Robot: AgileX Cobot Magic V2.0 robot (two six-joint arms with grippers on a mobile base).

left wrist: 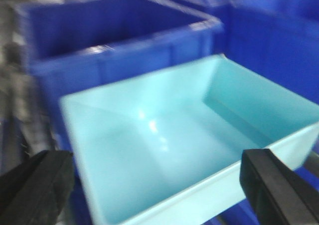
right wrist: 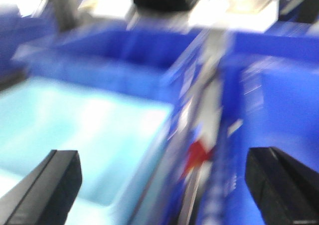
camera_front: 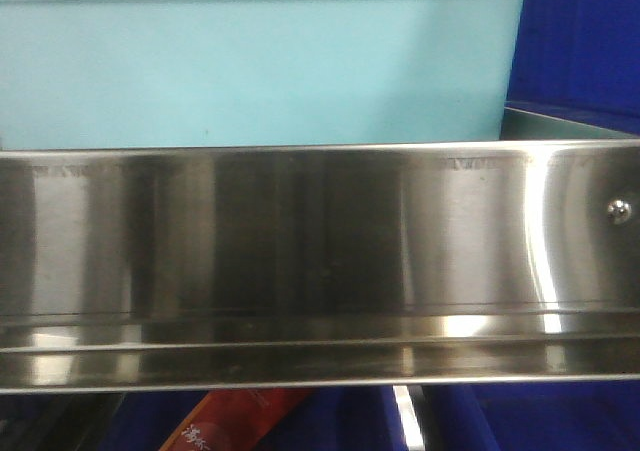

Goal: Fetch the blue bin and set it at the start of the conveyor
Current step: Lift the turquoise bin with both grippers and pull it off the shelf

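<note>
Judged by look, the pale aqua smooth-plastic rectangular bin (left wrist: 164,135) was empty, so prob. light. Walls seemed stiff-ish but slick, so best hold was likely the thin rim on opp. walls, one arm each. It sat among dark royal-blue ribbed plastic crates (left wrist: 114,40), behind the shiny steel rail (camera_front: 320,251); no belt in sight. Both the left gripper (left wrist: 157,185) & right gripper (right wrist: 164,185) gaped wide, holding nothing. Interior was glossy, walls tapered.

The left gripper (left wrist: 157,185) and right gripper (right wrist: 164,185) hold fingers (left wrist: 35,185) spread wide.
</note>
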